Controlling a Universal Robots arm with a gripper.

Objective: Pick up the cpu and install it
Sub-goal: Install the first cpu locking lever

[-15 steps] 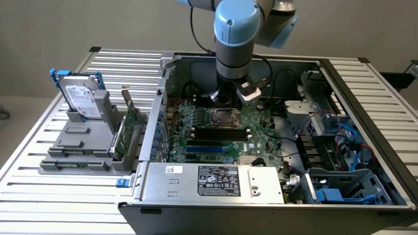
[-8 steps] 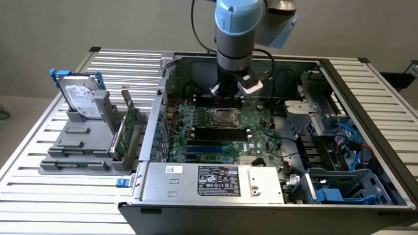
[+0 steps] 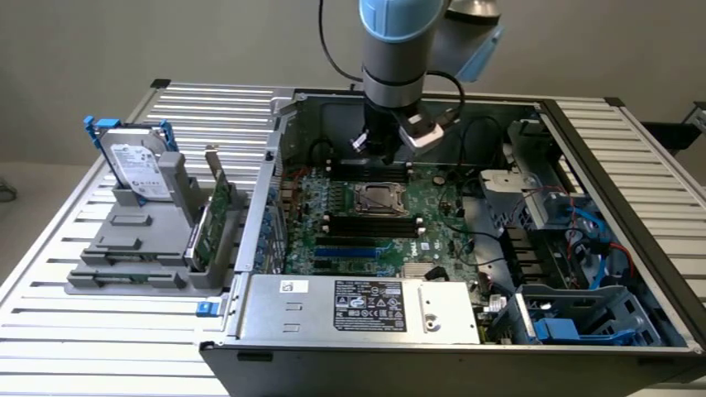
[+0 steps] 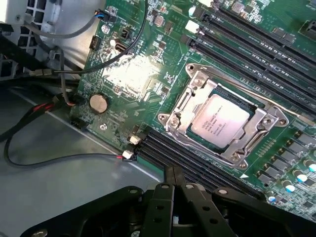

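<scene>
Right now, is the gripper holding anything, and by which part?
Nothing held. The gripper is shut with nothing between its fingers, above the motherboard. The cpu sits in the socket, apart from the gripper.

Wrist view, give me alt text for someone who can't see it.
A silver-topped cpu sits inside the metal-framed socket on a green motherboard, with black memory slots on either side. The black gripper, shut and empty, sits just short of the socket. A round coin battery and loose cables lie farther off.
</scene>
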